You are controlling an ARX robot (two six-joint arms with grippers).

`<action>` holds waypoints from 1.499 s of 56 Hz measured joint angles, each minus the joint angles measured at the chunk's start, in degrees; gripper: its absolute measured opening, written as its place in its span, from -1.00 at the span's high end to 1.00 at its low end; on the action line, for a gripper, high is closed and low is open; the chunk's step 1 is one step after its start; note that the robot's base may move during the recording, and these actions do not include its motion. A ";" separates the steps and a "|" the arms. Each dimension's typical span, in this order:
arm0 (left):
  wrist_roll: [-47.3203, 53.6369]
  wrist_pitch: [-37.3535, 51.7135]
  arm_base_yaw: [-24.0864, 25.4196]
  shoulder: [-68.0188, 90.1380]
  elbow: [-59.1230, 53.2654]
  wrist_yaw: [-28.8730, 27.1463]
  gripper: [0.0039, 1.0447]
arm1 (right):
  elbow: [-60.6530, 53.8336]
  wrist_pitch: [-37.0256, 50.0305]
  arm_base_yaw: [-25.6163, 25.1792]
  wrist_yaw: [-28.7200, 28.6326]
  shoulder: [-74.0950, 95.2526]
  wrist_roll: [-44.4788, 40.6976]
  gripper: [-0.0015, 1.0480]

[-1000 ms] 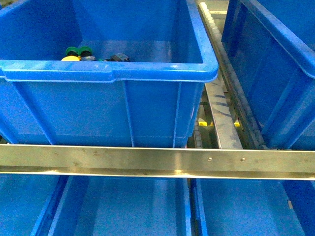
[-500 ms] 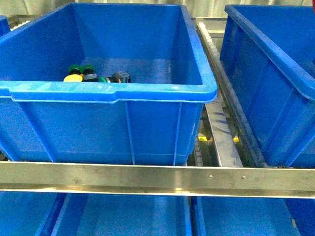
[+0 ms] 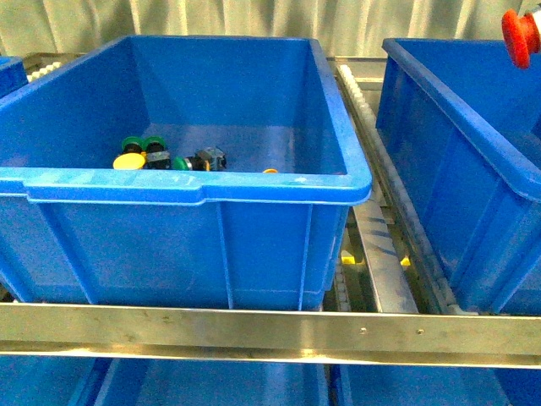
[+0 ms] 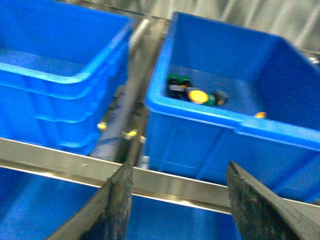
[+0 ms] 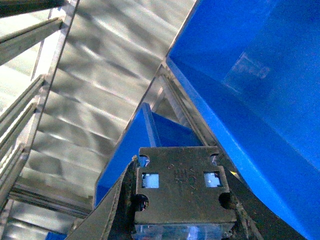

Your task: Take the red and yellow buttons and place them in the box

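The red button (image 3: 521,34) hangs high at the far right of the front view, over the right blue box (image 3: 456,152). In the right wrist view my right gripper (image 5: 180,205) is shut on the red button's dark square body (image 5: 180,180); its cap is hidden there. The yellow button (image 3: 128,161) lies in the middle blue box (image 3: 279,190) near its left wall, also seen as the yellow button (image 4: 197,95) in the left wrist view. My left gripper (image 4: 180,167) is open and empty, in front of the steel rail (image 4: 170,182).
Green-capped buttons (image 3: 139,145) and a dark switch part (image 3: 209,158) lie beside the yellow one. A steel rail (image 3: 270,330) crosses below the boxes, with a roller track (image 3: 376,245) between them. Another blue box (image 4: 60,80) stands further left.
The front view has shifted upward, so the boxes sit lower in frame. The red button has come into view at the top right. The things in the middle box lie as before.
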 joint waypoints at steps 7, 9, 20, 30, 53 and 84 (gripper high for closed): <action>3.52 0.02 -0.33 -3.52 -5.20 0.33 0.57 | 0.00 0.00 1.33 1.97 -0.02 -0.74 0.37; 3.85 0.37 -0.33 -3.65 -5.22 0.26 0.68 | 0.00 0.04 1.66 2.58 -0.04 -1.16 0.37; 5.01 0.55 -0.33 -3.80 -5.22 0.28 0.97 | -0.15 0.11 4.11 5.18 -0.50 -2.89 0.37; 5.09 0.55 -0.33 -3.80 -5.22 0.28 0.97 | -0.85 0.20 6.16 6.78 -0.52 -3.52 0.37; 5.25 0.55 -0.33 -3.80 -5.22 0.26 0.97 | -1.16 2.45 10.49 10.27 -0.17 -9.20 0.37; 5.27 0.55 -0.33 -3.80 -5.22 0.28 -0.85 | -4.79 3.17 11.85 13.09 -4.59 -18.34 0.37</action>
